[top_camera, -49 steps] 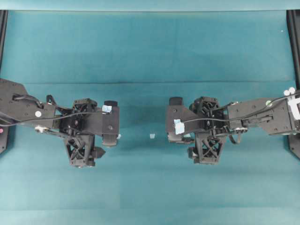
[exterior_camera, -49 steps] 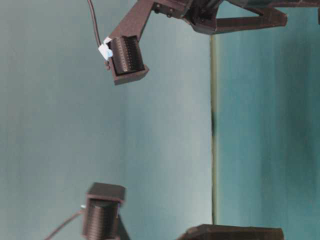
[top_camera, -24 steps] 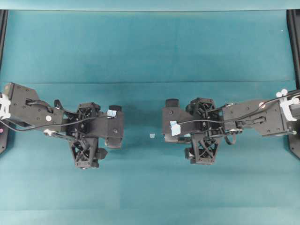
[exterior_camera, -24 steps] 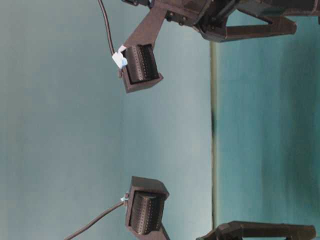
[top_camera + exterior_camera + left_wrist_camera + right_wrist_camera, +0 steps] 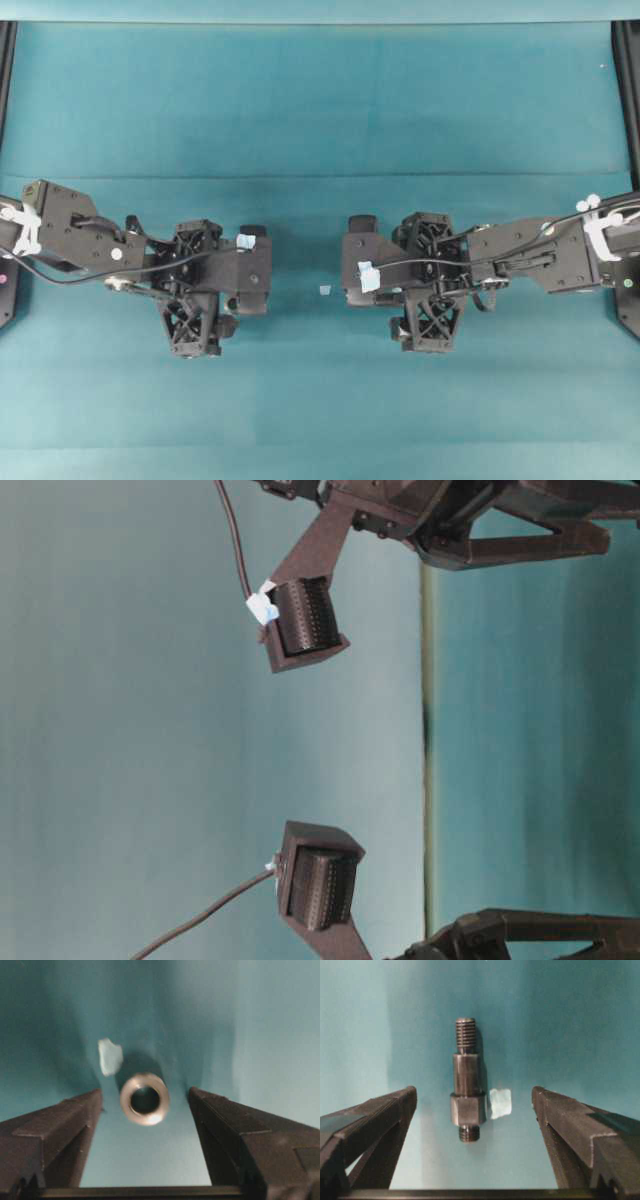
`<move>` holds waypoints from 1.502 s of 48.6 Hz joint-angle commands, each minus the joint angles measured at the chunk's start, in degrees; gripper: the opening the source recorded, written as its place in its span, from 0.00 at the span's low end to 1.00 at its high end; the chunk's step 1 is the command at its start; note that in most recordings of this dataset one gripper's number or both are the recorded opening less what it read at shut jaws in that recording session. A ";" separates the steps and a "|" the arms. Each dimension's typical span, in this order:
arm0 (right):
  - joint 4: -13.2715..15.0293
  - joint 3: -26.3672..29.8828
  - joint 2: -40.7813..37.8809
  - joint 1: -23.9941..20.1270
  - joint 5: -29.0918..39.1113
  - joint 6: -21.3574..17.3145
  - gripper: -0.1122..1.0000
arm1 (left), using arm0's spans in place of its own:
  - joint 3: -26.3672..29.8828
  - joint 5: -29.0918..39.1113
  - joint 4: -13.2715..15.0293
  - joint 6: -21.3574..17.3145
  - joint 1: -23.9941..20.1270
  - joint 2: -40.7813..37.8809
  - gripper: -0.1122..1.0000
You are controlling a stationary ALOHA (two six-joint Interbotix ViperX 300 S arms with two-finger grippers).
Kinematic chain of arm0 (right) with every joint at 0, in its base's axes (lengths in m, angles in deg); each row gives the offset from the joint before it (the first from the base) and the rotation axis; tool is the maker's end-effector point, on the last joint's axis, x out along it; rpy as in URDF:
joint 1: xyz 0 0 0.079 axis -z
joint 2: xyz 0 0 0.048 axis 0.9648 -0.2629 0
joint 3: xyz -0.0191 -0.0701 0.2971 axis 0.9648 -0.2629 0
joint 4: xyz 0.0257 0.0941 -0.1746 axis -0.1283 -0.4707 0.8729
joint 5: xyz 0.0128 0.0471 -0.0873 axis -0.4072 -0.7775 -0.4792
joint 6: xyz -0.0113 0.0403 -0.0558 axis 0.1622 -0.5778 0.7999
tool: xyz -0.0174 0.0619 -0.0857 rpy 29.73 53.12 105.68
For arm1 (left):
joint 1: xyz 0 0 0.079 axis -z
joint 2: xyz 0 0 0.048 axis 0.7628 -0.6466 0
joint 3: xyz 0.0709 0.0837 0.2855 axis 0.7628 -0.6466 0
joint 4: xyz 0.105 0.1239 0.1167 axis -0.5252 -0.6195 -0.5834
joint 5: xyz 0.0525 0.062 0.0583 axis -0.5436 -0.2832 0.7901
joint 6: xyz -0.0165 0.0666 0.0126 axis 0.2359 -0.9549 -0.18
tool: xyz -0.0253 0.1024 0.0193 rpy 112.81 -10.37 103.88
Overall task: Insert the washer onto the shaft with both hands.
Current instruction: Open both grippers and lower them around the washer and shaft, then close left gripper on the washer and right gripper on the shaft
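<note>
In the left wrist view the washer [image 5: 145, 1099], a thick grey metal ring with a dark hole, lies on the teal mat. My left gripper [image 5: 145, 1092] is open, one finger on each side of the washer, neither touching it. The right wrist view shows the shaft [image 5: 467, 1085], a dark stepped rod with threaded ends, lying flat. My right gripper [image 5: 474, 1091] is open around the shaft's near end, with gaps on both sides. Seen from overhead, the left gripper [image 5: 250, 272] and right gripper [image 5: 355, 262] point down beside both parts.
Pale tape scraps lie by the washer [image 5: 109, 1056], beside the shaft [image 5: 499, 1103] and between the two hands [image 5: 324, 290]. Black frame rails [image 5: 628, 90] run along the mat's left and right edges. The table-level view shows two ribbed finger pads [image 5: 305, 620] near the mat.
Both hands have drawn closer to the middle and come down toward the mat. Their jaws stay wide apart, and nothing has been gripped.
</note>
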 commanded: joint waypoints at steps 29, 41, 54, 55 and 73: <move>0.18 -1.05 -0.44 0.00 -0.88 0.35 0.81 | 0.79 -0.79 -0.09 0.00 -0.18 -0.44 0.82; 0.18 -1.41 -0.44 0.09 -1.67 0.44 0.81 | 0.79 -0.79 -0.09 0.00 -0.18 -0.44 0.82; 0.18 -1.41 -0.53 0.44 -1.85 0.44 0.81 | 0.79 -0.79 -0.09 0.00 -0.18 -0.44 0.82; 0.18 -1.41 -0.53 0.53 -1.85 0.44 0.81 | 0.79 -0.79 -0.09 0.00 -0.18 -0.53 0.82; 0.18 -1.41 -0.79 0.53 -1.85 0.53 0.79 | 0.70 -0.79 -0.09 0.09 -0.18 -0.53 0.82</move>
